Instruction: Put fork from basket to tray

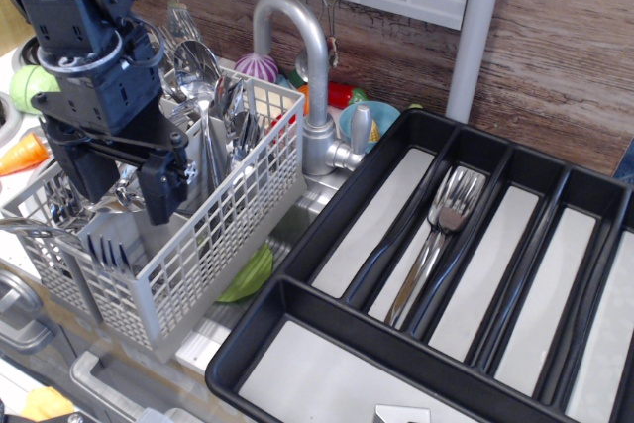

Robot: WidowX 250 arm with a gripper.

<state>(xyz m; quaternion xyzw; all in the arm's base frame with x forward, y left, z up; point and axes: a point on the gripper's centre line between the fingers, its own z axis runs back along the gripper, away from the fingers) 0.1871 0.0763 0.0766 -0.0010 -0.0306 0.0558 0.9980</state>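
Here claw point(124, 183) spread above basket point(213, 245); forks point(441, 230) in tray point(327, 235); no readable writing.

basket point(188, 245) left of tray point(297, 339), forks point(436, 240) in tray, faucet point(307, 76) behind

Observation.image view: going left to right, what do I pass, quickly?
Gripper over the basket → steel faucet → forks lying in a slot of the black tray.
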